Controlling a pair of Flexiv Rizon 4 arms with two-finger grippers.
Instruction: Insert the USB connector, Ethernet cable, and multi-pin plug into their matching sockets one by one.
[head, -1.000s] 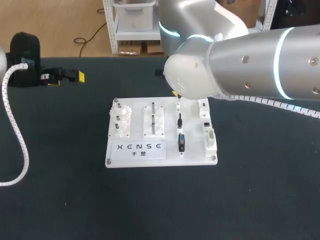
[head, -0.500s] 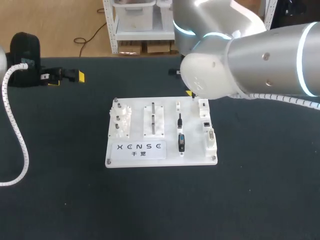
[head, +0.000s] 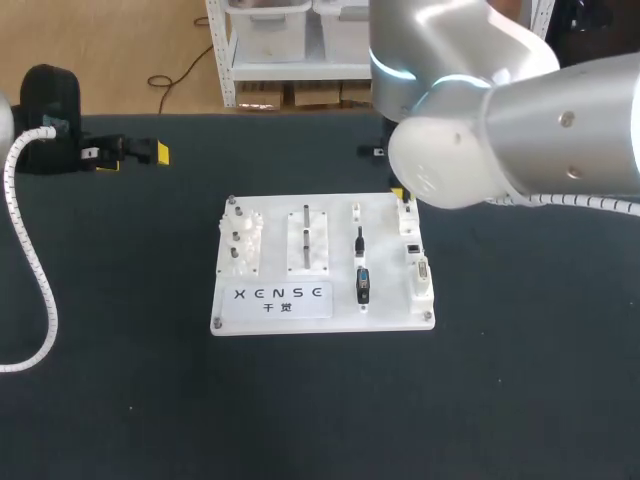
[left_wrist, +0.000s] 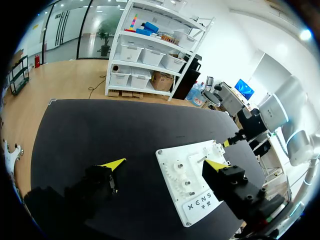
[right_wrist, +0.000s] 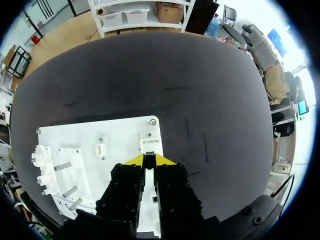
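The white board (head: 322, 262) lies mid-table. Its cable column carries the black Ethernet cable (head: 359, 240) and the blue-black multi-pin plug (head: 362, 286); the small holder (head: 356, 210) behind them is bare. The socket blocks (head: 416, 262) line the board's right edge. My right gripper (head: 398, 193) hovers over the rearmost socket (right_wrist: 149, 144), its yellow fingertips (right_wrist: 161, 159) nearly together on a thin part that I take for the USB connector, mostly hidden. My left gripper (head: 134, 157) stays far off at the back left, wide open and empty, with the board (left_wrist: 192, 180) ahead of it.
Pegs and gear pieces (head: 240, 240) stand on the board's left part, and three upright pins (head: 306, 236) in its middle. A white coiled cable (head: 38, 270) hangs along my left arm. Dark table (head: 320, 400) surrounds the board.
My right arm has moved to the right, from above the rear cable holder to above the rear socket at the board's right edge. The left arm has kept still.
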